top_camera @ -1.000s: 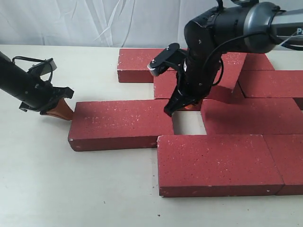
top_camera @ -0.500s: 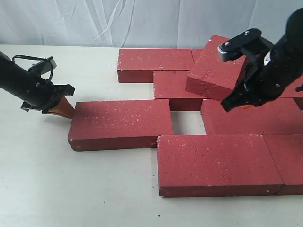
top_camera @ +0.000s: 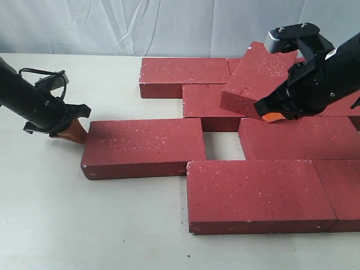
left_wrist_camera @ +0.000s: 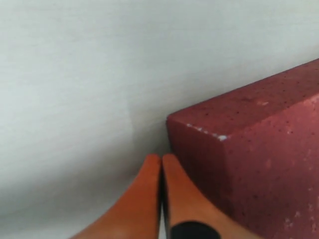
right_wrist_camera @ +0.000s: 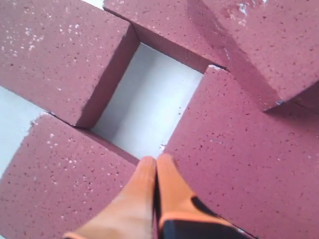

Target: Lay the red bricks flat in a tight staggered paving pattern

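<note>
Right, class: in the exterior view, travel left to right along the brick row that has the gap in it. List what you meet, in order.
left gripper → leftmost brick → gap of bare table → next flat brick

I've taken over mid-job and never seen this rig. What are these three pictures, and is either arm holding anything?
This is a two-armed robot; each arm ends in an orange-tipped end effector. The wide picture is from a camera off the arms; the other two are from each wrist. On the table lie red bricks, mostly flat, with one gap among them and one tilted brick leaning on others. The left end effector is shut and empty, at the end of the leftmost brick. The right end effector, also shut and empty, is over the flat bricks near the tilted one.
</note>
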Controlling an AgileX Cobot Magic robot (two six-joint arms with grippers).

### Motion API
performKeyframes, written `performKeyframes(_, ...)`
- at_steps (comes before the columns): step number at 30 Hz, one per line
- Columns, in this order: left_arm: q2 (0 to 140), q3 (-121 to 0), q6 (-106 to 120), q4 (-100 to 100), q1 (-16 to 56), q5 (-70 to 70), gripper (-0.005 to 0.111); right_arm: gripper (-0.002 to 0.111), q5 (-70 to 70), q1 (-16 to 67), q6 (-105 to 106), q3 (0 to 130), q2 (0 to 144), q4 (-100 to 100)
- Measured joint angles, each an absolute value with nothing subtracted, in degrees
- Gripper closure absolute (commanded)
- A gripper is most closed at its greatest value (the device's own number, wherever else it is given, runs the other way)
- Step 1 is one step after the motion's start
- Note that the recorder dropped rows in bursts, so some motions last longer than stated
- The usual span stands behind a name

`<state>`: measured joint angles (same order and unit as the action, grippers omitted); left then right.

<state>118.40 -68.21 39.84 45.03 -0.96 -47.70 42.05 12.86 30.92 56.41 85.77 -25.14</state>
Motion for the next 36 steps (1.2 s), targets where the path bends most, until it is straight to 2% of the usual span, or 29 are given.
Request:
performKeyframes(12, 118.59, -68.21, 39.27, 45.15, 8.35, -41.40, 0.107, 0.109, 42.26, 12.86, 33.74, 56.41, 85.77, -32.91)
performKeyframes(36, 119.18, -68.21, 38.17, 47.84, 16.13, -34.46, 0.107, 0.109, 42.37, 12.86, 33.98, 56.41, 85.77, -34.76)
